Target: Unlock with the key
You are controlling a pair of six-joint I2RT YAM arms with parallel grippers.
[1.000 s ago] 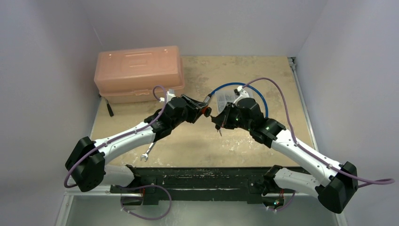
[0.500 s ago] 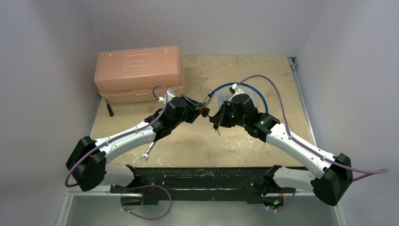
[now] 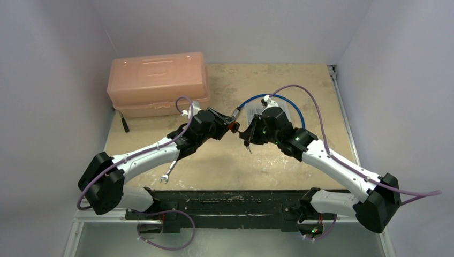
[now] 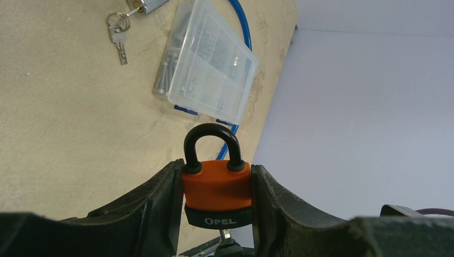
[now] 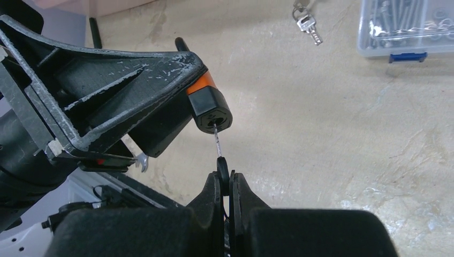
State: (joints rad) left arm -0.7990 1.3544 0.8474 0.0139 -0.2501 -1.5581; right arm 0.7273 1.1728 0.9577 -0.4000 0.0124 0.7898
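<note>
Right wrist view: the key (image 5: 218,145) is seen pinched by its dark head between the closed fingers of the right claw (image 5: 225,179). Its thin blade is pointed straight ahead, and its tip is met by the black bottom face of the padlock (image 5: 210,110), at the keyhole. How deep the blade is seated cannot be told; most of its length is exposed. The padlock is held off the tabletop (image 5: 348,139), clamped across its orange body by the left claw (image 4: 216,184), with the black shackle turned away from the right claw and the keyhole end turned toward it. From above, the two claws are seen facing each other over the middle of the tabletop, with the lock between them. The blade's long axis is judged to be roughly in line with the lock body's, perhaps a little off. The coming move is therefore taken to be a push along that line, then a twist of the right wrist, with the lock braced by the left claw. A spare key ring (image 4: 119,33) is seen lying on the tabletop, well apart.
</note>
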